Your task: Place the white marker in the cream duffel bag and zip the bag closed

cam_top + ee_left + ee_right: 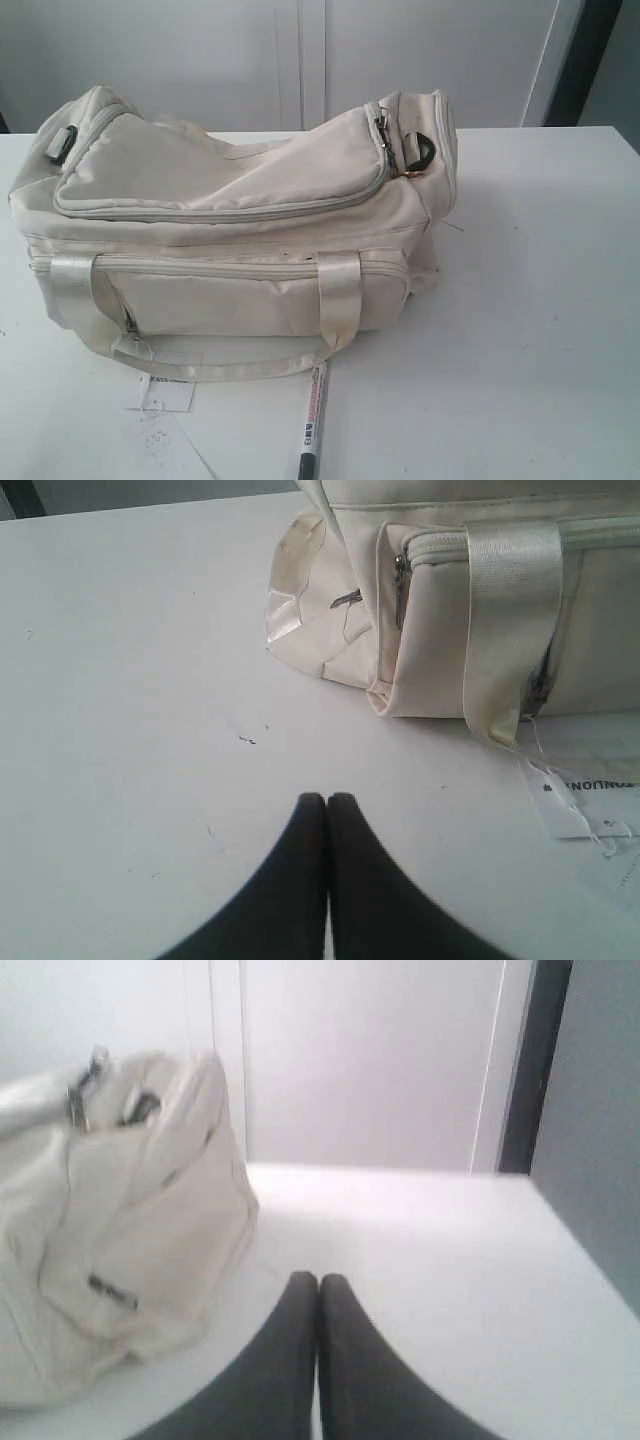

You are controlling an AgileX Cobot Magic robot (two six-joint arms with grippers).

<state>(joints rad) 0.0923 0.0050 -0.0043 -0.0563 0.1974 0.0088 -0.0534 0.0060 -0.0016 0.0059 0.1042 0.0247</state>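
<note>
You have a plain white table (540,300) in front of pale wall panels, with a dark upright strip at the far right. The cream duffel bag (240,230) sits on the left half of the table, its long side facing the exterior camera. The curved grey zip across its top looks shut from this angle. A black D-ring (420,150) hangs at its right end, and a shiny handle (338,300) drops down the front and loops onto the table.

The white marker (312,420) lies outside the bag, flat on the table just in front of it. Its upper end is right at the handle loop, and its dark cap end points toward the near edge of the view. Red printing runs along the barrel. Paper tags (165,405) lie on the table just left of it.

Neither arm shows in the exterior view. Your left gripper (326,802) has its dark fingers pressed together and empty, over bare table a little short of the bag's end, where a zip pull (400,585) hangs. Your right gripper (318,1280) is likewise pinched closed on nothing, above open table beside the bag's other end.
</note>
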